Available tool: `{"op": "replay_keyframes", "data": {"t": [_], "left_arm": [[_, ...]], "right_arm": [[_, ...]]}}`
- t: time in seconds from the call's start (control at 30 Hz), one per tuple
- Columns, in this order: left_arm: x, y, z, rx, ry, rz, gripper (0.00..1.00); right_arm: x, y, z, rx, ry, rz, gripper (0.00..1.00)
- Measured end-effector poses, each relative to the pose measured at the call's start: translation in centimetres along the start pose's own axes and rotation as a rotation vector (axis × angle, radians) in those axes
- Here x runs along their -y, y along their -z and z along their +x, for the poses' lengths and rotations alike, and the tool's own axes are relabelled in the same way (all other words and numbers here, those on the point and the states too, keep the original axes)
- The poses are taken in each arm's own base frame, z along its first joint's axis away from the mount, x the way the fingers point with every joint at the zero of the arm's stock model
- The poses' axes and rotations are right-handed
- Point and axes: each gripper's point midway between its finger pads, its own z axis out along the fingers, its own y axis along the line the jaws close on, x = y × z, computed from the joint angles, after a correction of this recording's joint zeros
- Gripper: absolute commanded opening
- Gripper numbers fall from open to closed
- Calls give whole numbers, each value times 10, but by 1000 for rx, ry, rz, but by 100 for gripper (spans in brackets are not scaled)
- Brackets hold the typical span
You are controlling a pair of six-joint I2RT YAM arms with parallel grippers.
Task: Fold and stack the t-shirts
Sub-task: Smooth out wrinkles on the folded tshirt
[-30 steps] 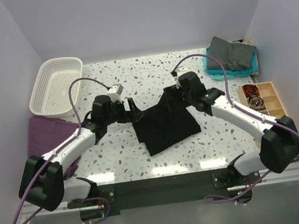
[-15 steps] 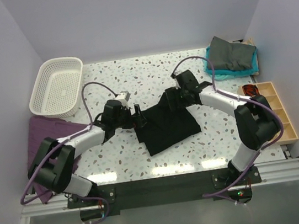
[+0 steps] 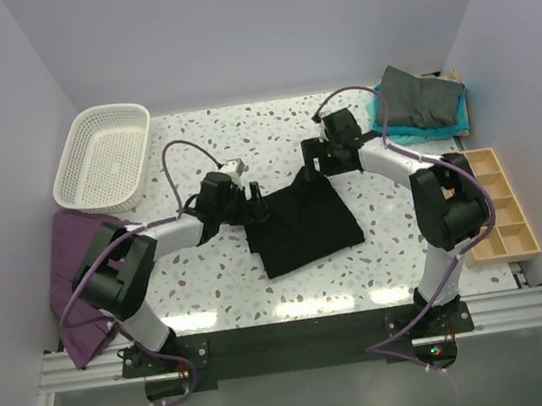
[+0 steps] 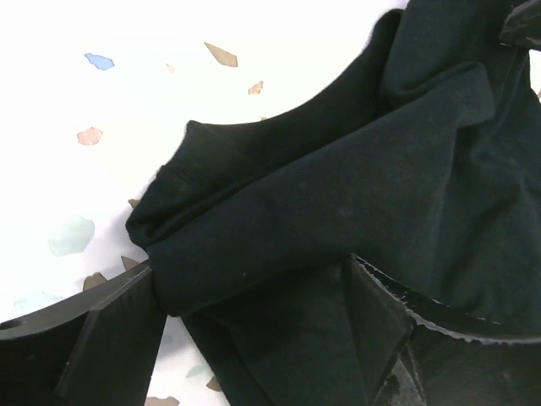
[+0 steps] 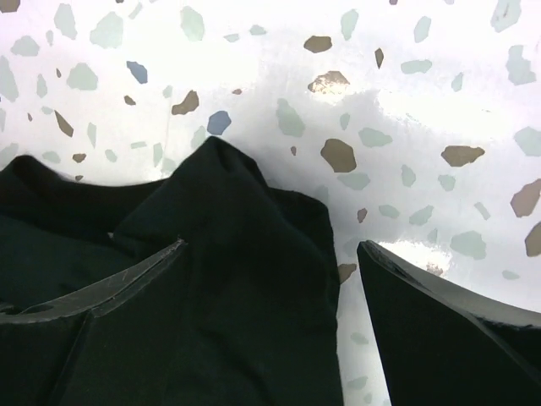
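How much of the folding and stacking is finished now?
Looks done: the grey shirt lies on the teal shirt, far right. In hand: the black shirt, partly folded mid-table, left hand and right hand open over its far corners. Left: finish folding it and add it to the stack.

Open bench (image 3: pixel 241 131) at 12 o'clock, between white basket (image 3: pixel 82 184) at 10 and grey t-shirt (image 3: pixel 423 96) stacked on teal t-shirt (image 3: pixel 413 132) at 2. Purple cloth (image 3: pixel 69 257) blocking 9, wooden divided tray (image 3: pixel 520 249) blocking 3 to 4. Centre taken by black t-shirt (image 3: pixel 305 228), left gripper (image 3: pixel 255 208) at its 10 o'clock corner, right gripper (image 3: pixel 321 161) at its 12, arms reaching in low from 7 and 5. Bare strip along 6, at near edge
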Motion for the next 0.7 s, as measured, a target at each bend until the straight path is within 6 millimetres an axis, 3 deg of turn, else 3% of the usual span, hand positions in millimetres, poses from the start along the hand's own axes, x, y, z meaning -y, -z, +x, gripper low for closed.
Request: {"op": "replay_keyframes", "data": {"t": [0.07, 0.3, 0.4, 0.53, 0.7], "left_arm": [[-1, -2, 0, 4, 0, -4, 74], [-7, -8, -6, 26, 12, 4, 61], [-11, -11, -11, 35, 32, 21, 58], [-16, -14, -16, 41, 47, 41, 55], [-17, -18, -22, 39, 55, 64, 53]], "right_arm": [[10, -6, 0, -8, -28, -14, 81], [44, -9, -11, 22, -163, -153, 59], [53, -10, -17, 43, -213, -228, 60], [44, -14, -13, 32, -233, -326, 63], [24, -13, 6, -12, -246, -423, 63]]}}
